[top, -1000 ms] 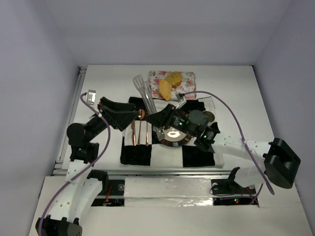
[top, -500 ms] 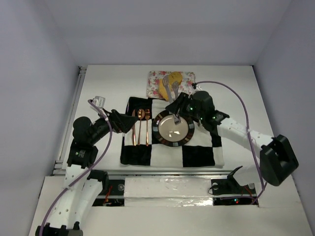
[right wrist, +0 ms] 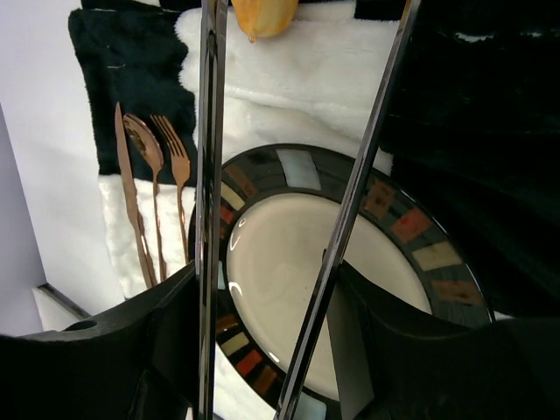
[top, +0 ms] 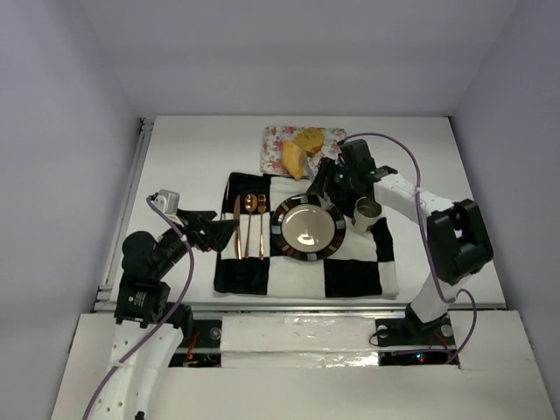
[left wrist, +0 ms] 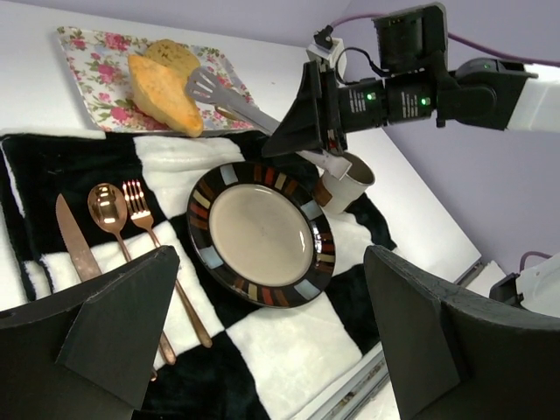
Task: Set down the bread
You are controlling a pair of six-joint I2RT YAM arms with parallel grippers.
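Observation:
Two bread pieces lie on a floral tray [top: 273, 140]: a pale-orange wedge [top: 294, 158] and a rounder, browner chunk [top: 309, 138]. Both show in the left wrist view, the wedge [left wrist: 164, 94] and the chunk [left wrist: 173, 56]. My right gripper [top: 331, 178] is shut on metal tongs [left wrist: 232, 98] whose arms stand spread. One tong tip sits against the wedge's right side. The wedge's end shows between the tong arms [right wrist: 262, 16]. The striped-rim plate [top: 307, 228] holds nothing. My left gripper [top: 223, 233] is open and empty, held up at the left.
A copper knife, spoon and fork [top: 249, 223] lie left of the plate on a black-and-white checked mat [top: 350, 276]. A small whitish cup [top: 367, 213] stands right of the plate, under the right arm. Side walls enclose the table.
My right arm carried the tongs from over the plate back and right, to the bread tray. My left arm drew back toward the near left, away from the cutlery.

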